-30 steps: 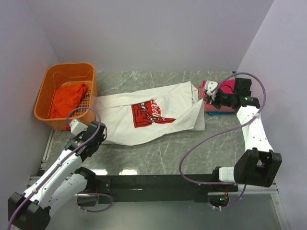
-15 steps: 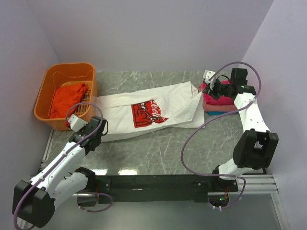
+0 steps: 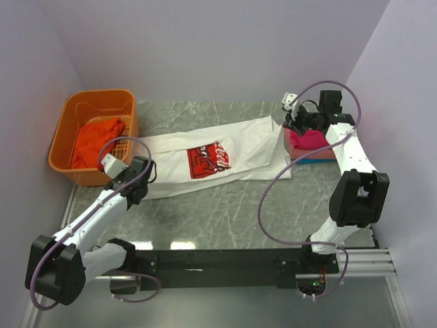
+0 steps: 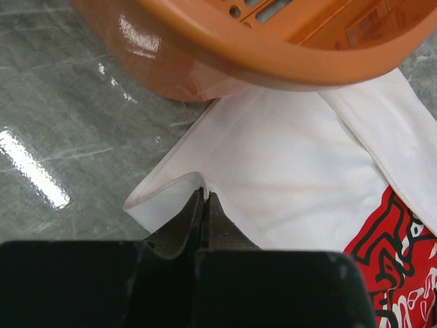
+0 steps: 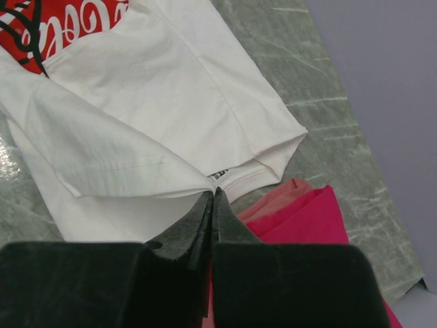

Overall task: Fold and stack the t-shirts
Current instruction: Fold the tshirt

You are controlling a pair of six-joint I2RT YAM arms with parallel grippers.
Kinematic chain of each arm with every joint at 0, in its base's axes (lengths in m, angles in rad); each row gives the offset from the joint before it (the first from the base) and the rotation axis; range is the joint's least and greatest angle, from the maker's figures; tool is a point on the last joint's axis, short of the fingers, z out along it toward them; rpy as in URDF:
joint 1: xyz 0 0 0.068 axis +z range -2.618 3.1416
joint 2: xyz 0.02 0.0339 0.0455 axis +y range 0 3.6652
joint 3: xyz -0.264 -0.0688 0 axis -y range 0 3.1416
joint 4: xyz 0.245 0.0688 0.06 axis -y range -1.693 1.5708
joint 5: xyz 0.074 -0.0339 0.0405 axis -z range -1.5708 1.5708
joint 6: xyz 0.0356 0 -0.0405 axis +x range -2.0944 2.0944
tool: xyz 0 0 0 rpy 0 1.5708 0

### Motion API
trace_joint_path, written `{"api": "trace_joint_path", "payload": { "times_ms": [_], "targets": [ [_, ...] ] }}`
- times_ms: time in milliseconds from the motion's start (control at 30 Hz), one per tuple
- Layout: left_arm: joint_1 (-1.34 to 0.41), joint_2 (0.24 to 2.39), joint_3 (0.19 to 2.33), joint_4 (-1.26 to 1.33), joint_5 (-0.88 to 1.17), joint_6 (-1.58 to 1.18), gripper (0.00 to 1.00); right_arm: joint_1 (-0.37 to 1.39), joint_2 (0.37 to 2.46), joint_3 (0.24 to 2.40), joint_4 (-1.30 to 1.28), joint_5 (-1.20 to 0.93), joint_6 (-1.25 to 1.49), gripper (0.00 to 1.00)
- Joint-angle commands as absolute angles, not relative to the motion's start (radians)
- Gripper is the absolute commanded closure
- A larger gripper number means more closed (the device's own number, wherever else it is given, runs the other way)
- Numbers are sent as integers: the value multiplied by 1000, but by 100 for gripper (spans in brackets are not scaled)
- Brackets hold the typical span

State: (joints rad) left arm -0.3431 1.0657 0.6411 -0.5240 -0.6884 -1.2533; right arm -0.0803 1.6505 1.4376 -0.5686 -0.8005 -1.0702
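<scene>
1. The white shirt (image 3: 235, 154) lies spread across the middle of the tabletop (image 3: 225, 205). It runs from 8 o'clock to 2 o'clock with its red print (image 3: 208, 160) facing up.
2. The left tool (image 3: 142, 176) is clamped on the shirt's curled edge at the 8 o'clock end, close beside the basket (image 3: 68, 113). The left wrist view shows cloth pinched between its closed tips.
3. The right tool (image 3: 290, 125) is closed on a doubled layer of cloth at the 2 o'clock end. It sits just beside the stack (image 3: 313, 142) of folded shirts.
4. With both ends held, the step looks like folding the shirt's near side over toward the back.
5. To do it well, move both tools together with even, light tension. A hard pull on one side will likely skew the print or slip cloth from a pinch.
6. Keep the lift low, so the near side lands flat instead of bunching.
7. Steer the 2 o'clock end clear of the stack, which could be dragged over. Keep the 8 o'clock end off the basket wall.
8. The right tool's pinch holds a loose flap, so I would smooth it out before creasing.
9. An orange-red shirt (image 3: 95, 140) waits in the basket at 10 o'clock.
</scene>
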Motion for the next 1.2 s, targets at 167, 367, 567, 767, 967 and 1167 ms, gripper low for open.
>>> {"api": "trace_joint_path", "payload": {
  "times_ms": [167, 367, 567, 767, 967, 1167],
  "targets": [
    [-318, 1118, 699, -454, -739, -1204, 100, -55, 1695, 1537, -535, -772, -1032, 100],
    [-310, 1166, 712, -433, -745, -1183, 100, -18, 1712, 1558, -543, -746, -1039, 100],
    [-298, 1209, 722, -416, -758, -1167, 100, 23, 1732, 1595, -546, -703, -1029, 100],
    [-293, 1236, 730, -403, -767, -1154, 100, 32, 1752, 1629, -532, -672, -993, 100],
    [-288, 1261, 739, -396, -772, -1140, 100, 44, 1778, 1669, -541, -657, -976, 100],
    [-284, 1302, 750, -380, -773, -1134, 100, 51, 1789, 1693, -532, -643, -953, 100]
  ]
}}
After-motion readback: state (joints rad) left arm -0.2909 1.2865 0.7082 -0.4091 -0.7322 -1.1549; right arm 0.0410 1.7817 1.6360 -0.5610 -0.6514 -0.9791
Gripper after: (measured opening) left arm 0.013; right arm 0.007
